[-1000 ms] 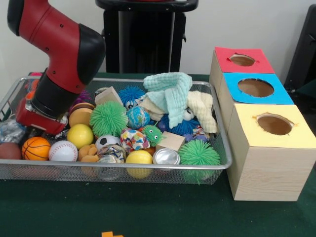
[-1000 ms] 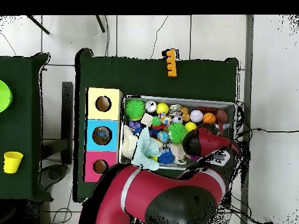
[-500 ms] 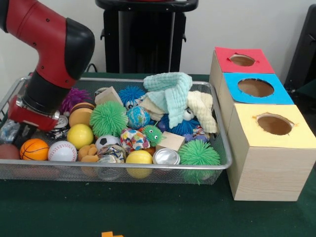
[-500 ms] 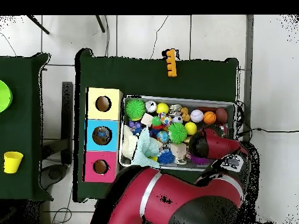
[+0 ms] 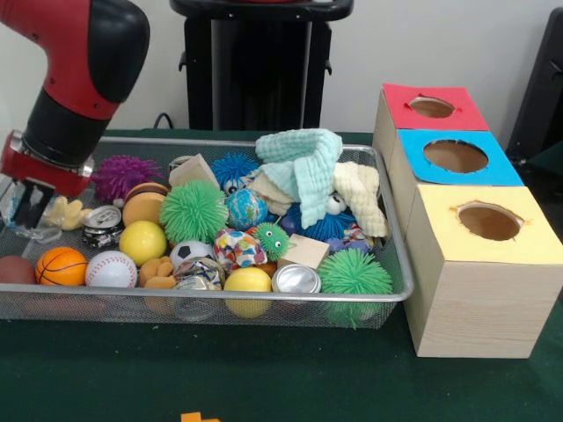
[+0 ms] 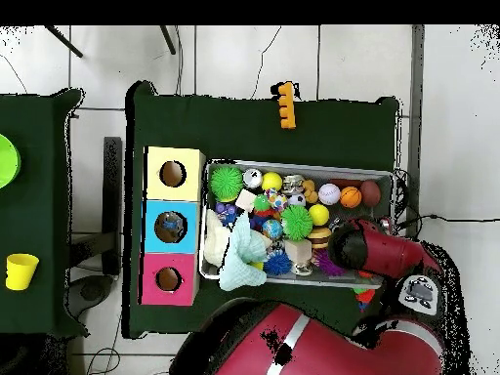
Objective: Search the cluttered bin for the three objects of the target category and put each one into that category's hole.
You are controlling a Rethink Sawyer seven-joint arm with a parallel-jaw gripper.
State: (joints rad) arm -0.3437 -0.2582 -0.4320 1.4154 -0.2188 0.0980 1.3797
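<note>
My gripper (image 5: 27,209) hangs over the left end of the wire bin (image 5: 264,300), just above its contents. It looks shut on a crumpled clear-silvery piece (image 5: 14,221), raised slightly off the pile. Squashed cans lie in the bin: one (image 5: 102,220) right of the gripper, another (image 5: 296,279) at the front. To the right stand three boxes with a red hole (image 5: 432,107), a blue hole (image 5: 455,156) and a yellow hole (image 5: 489,221). In the overhead view the arm (image 6: 376,250) hides the gripper at the bin's right end.
The bin holds a basketball (image 5: 62,265), a baseball (image 5: 112,269), spiky green balls (image 5: 193,211), wooden blocks and a mint cloth (image 5: 303,163). An orange toy (image 6: 285,104) lies on the table outside. A yellow cup (image 6: 20,270) stands on a side table.
The arm has swung toward the bin's left end and risen. The crumpled piece has come up with the gripper, uncovering a purple spiky ball and a can.
</note>
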